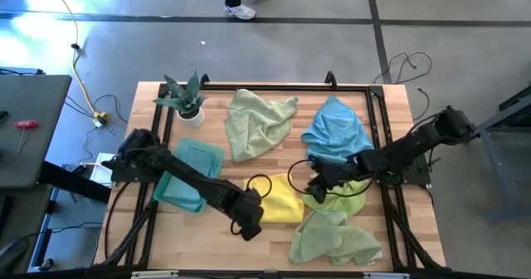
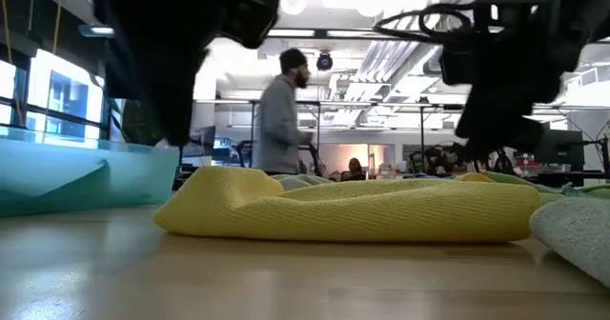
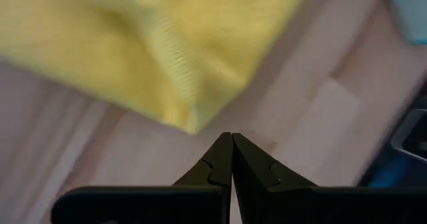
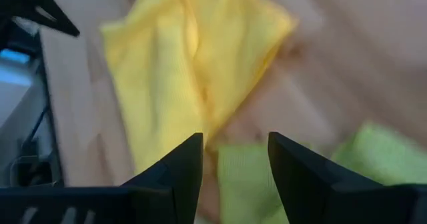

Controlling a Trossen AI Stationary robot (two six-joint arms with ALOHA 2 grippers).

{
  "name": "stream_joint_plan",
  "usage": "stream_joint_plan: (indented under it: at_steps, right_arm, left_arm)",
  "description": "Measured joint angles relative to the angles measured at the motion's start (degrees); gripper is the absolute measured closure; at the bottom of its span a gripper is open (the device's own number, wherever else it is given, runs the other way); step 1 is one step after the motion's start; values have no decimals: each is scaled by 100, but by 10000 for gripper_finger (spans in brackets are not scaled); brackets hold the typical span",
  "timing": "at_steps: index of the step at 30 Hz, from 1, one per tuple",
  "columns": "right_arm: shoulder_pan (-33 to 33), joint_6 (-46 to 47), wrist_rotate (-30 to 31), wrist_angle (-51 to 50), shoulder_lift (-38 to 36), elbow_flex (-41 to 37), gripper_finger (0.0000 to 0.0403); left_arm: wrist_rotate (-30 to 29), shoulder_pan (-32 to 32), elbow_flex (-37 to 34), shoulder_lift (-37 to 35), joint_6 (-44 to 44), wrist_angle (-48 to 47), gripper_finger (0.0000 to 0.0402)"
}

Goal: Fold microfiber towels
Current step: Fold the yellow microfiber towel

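A yellow towel [image 1: 280, 200], doubled over at mid-table, is flanked by the left gripper [image 1: 249, 226], fingers pressed together and empty, and the right gripper [image 1: 315, 185], fingers spread, while a teal towel [image 1: 190, 173] lies folded and green [image 1: 259, 121] and blue [image 1: 335, 132] ones remain crumpled.

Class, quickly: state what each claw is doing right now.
Left claw: closed, empty, beside the yellow towel.
Right claw: open, empty, above the yellow towel.
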Motion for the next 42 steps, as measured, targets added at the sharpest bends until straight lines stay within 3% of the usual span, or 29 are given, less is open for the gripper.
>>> stream_joint_plan:
  at_steps: [8, 13, 21, 29, 35, 42]
  right_arm:
    - [-97, 508, -622, 416, 345, -108, 194]
    - [-214, 497, -595, 919, 906, -102, 187]
    - [-385, 509, -1185, 2121, 1764, -100, 187]
    - [-330, 385, -1476, 2608, 2083, -65, 188]
    - [-243, 385, -1856, 2536, 2053, -69, 210]
    - [-21, 269, -1837, 2504, 2039, -28, 262]
  left_arm:
    - [796, 290, 13, -239, 584, 587, 401]
    - [730, 414, 15, -341, 772, 850, 401]
    - [729, 620, 8, -334, 945, 938, 401]
    - [746, 796, 8, -332, 939, 917, 401]
    - [750, 882, 8, -330, 883, 905, 401]
    - [725, 906, 8, -328, 879, 906, 401]
